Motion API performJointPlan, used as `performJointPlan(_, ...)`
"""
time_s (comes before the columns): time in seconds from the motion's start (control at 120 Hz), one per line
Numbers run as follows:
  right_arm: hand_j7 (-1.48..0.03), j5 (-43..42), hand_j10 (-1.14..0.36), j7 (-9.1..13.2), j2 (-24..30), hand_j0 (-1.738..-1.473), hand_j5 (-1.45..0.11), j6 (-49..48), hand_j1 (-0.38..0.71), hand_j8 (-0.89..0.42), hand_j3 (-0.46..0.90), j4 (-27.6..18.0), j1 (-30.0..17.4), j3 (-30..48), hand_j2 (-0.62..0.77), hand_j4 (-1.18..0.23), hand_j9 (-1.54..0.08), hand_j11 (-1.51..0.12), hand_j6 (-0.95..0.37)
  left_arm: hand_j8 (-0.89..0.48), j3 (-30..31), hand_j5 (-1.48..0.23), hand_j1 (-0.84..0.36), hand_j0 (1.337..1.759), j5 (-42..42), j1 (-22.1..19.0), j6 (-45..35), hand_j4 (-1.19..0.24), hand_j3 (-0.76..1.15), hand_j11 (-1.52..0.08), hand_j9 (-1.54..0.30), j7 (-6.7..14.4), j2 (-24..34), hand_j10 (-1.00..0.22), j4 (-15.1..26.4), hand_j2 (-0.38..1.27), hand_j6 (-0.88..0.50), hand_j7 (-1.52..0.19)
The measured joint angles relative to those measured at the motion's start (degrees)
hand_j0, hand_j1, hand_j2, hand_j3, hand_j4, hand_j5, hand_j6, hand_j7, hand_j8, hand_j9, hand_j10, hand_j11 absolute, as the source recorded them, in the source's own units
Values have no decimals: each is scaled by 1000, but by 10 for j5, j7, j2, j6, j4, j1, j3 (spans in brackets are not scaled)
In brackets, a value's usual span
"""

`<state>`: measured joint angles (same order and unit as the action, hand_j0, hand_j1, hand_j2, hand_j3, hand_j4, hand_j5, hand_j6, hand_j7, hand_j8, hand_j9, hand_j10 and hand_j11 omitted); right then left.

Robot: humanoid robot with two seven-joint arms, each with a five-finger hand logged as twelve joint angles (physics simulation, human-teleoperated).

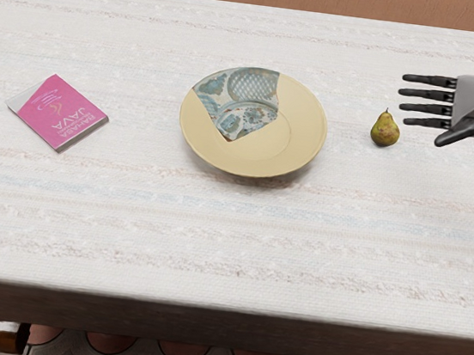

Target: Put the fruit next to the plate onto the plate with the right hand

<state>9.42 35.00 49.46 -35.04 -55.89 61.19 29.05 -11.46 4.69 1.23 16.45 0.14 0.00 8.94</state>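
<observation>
A small yellow-green pear [386,129] stands upright on the table, a short way right of the plate. The plate [289,141] is cream-coloured with a blue-green patterned patch on its upper left, and sits mid-table with nothing on it. My right hand [428,101] comes in from the right edge, above and to the right of the pear. Its fingers [426,93] are stretched out flat toward the left, thumb angled down, holding nothing. A small gap separates the fingertips from the pear. The left arm does not show.
A pink book [57,110] lies on the left part of the table, well away from the plate. The table's pale cloth [229,246] runs to the front edge; the tiled floor and the table's feet show below it.
</observation>
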Motion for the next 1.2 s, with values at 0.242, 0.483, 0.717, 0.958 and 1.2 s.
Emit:
performJointPlan(0.242, 0, -39, 1, 0, -12, -1658, 0, 0, -349, 2, 0, 6, 8, -1, 0, 0, 0, 0, 3, -20, 0, -26, 325, 1658, 0, 17, 0, -20, 0, -26, -26, 0, 0, -20, 0, 4, -20, -26)
performJointPlan(0.483, 0, -202, 0, 0, -58, -1658, 0, 0, -349, 0, 0, 7, 56, 3, 0, 0, 0, 0, 1, -20, 0, -26, 325, 1658, 0, 27, 0, -20, 0, -26, -26, 0, 0, -20, 0, 4, -20, -26)
performJointPlan(0.717, 0, -384, -1, 0, -107, -1658, 0, 0, -349, -1, 0, 5, 87, -6, 0, -1, 0, 0, -1, -20, 1, -26, 325, 1658, 0, 27, 0, -20, 0, -26, -26, 0, 0, -20, 0, 4, -20, -26)
performJointPlan(0.958, 0, -502, -2, 0, -129, -1658, 0, 91, -349, -3, 0, -13, 95, -46, 0, -3, 0, 0, -3, -20, 0, -26, 325, 1658, 1, 25, 0, -20, 0, -26, -26, 0, 0, -20, -1, 4, -20, -26)
performJointPlan(1.2, 0, -572, -2, 0, -164, -1658, 0, 209, -349, -3, 0, -17, 63, -62, 0, -3, 0, 0, -4, -20, 0, -26, 325, 1658, 1, 25, 0, -20, 0, -26, -26, 0, 0, -20, -1, 4, -20, -26)
